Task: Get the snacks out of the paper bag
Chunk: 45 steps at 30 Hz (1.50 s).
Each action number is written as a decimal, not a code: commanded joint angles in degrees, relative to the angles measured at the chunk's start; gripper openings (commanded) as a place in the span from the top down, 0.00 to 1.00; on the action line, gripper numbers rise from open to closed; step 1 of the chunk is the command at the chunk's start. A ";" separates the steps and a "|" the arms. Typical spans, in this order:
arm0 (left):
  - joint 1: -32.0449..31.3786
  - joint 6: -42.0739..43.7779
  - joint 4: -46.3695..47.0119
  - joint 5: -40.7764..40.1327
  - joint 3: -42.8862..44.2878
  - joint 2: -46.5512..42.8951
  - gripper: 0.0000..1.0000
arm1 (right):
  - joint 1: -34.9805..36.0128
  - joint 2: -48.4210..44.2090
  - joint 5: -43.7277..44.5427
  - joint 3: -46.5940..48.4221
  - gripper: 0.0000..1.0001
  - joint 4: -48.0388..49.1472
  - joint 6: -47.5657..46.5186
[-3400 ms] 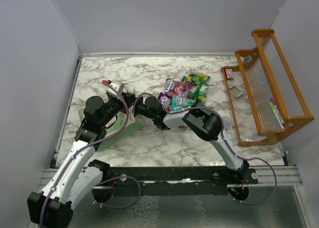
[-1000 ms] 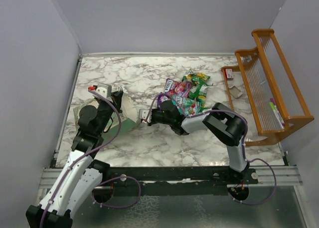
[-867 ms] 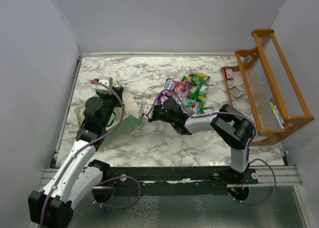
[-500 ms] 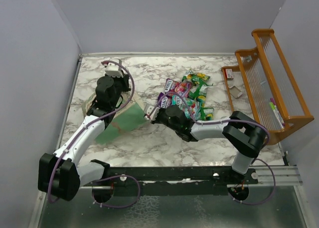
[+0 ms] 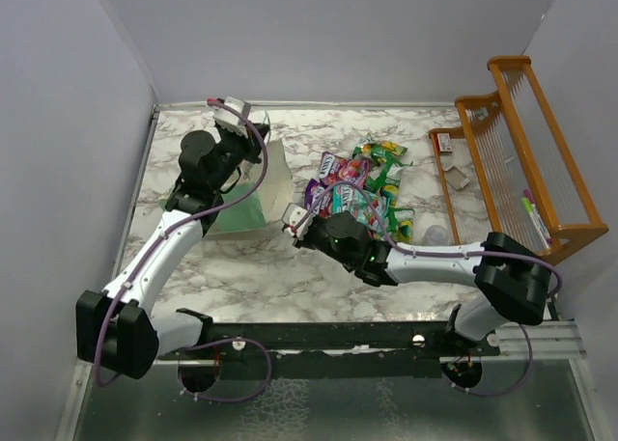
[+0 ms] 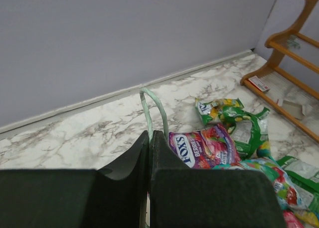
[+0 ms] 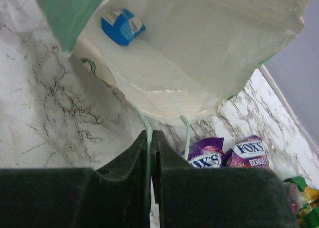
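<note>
Emptying step: left gripper [image 6: 150, 134], right gripper [image 7: 150, 134] each pinch green handle [image 6: 147, 91]; paper bag [image 5: 266, 176] tipped open. Blue packet [image 7: 122, 26] inside: next, shake it out rightward.

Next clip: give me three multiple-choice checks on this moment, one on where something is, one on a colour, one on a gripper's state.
1. Where is the blue packet?
A) on the wooden rack
B) inside the paper bag
C) in the loose pile

2. What colour is the bag's outside?
A) pale green
B) brown
C) red

3. How is the left gripper?
A) wide open
B) shut on nothing
C) shut on the bag's handle

Answers:
1 B, since the right wrist view looks into the open bag and the packet lies against its cream inside.
2 A, since both the top view and the right wrist view show the outer face as pale green.
3 C, since the left wrist view shows the thin green loop pinched between closed fingers.
</note>
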 commanded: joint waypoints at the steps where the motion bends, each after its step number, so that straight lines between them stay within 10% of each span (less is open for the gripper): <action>1: 0.16 2.22 4.99 10.97 -4.06 -5.97 1.00 | 0.74 -2.10 3.39 1.29 0.91 1.28 -0.44; 10: 0.16 1.92 -6.28 0.22 -16.48 -19.88 1.00 | 4.97 -7.24 -12.63 0.76 0.87 -6.43 -0.05; 16: 0.13 -1.21 -13.07 -10.19 -24.40 -34.69 1.00 | 10.03 -7.19 -24.01 -0.67 0.59 -2.91 10.89; 27: 0.16 1.31 -20.51 -18.15 -19.21 -37.89 1.00 | 6.96 -14.83 -1.43 5.63 0.04 -16.17 27.33; 35: 0.14 2.26 -23.79 -20.94 -20.87 -43.18 1.00 | -11.38 -5.30 -22.36 16.14 0.01 -24.64 40.75; 45: 0.16 2.08 -24.47 -18.13 -21.46 -45.80 1.00 | -12.09 12.57 -24.05 19.12 0.06 -7.85 24.06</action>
